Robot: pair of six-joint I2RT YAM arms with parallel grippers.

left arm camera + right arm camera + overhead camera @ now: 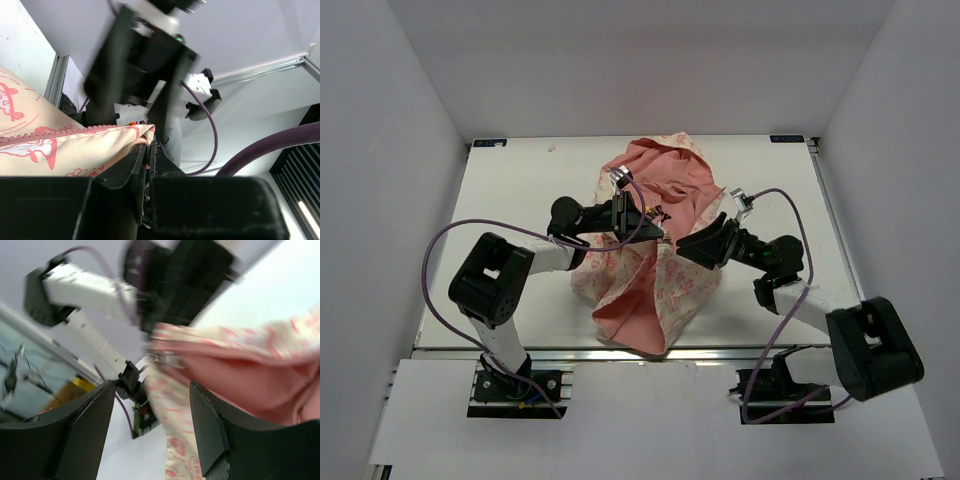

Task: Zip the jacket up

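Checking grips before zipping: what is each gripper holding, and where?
Left gripper pinches the jacket at its zipper-edge corner; right gripper is open, holding nothing.

Cream jacket with pink print, salmon-pink lining exposed, unzipped, crumpled in a heap, pink-toothed zipper edge lifted

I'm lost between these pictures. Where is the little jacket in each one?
Top external: jacket at the picture's centre.
Left wrist: lower left, cream, zipper teeth showing.
Right wrist: right half, mostly pink.
Shared landmark: left gripper pinching its edge.
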